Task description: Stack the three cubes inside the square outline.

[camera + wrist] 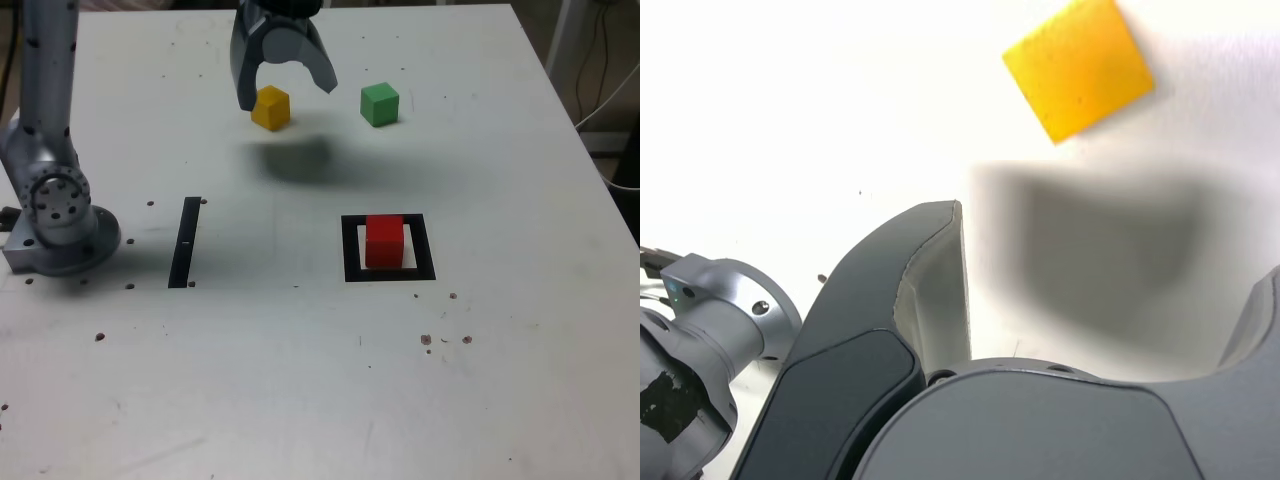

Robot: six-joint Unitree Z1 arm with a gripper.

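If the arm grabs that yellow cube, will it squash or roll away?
The yellow cube probably stays stiff, given its crisp, straight edges. Rolling seems unlikely, since its sides look flat; a nudge would more likely slide it over the smooth-looking tabletop.

Place: you look at what seems a lab or workshop bench
Arm: you have a metal robot arm (62, 200) mounted on it
Worktop: your white surface (250, 400) bears a black square outline (352, 272)
Cables: you see loose ones (608, 180) beyond the edge
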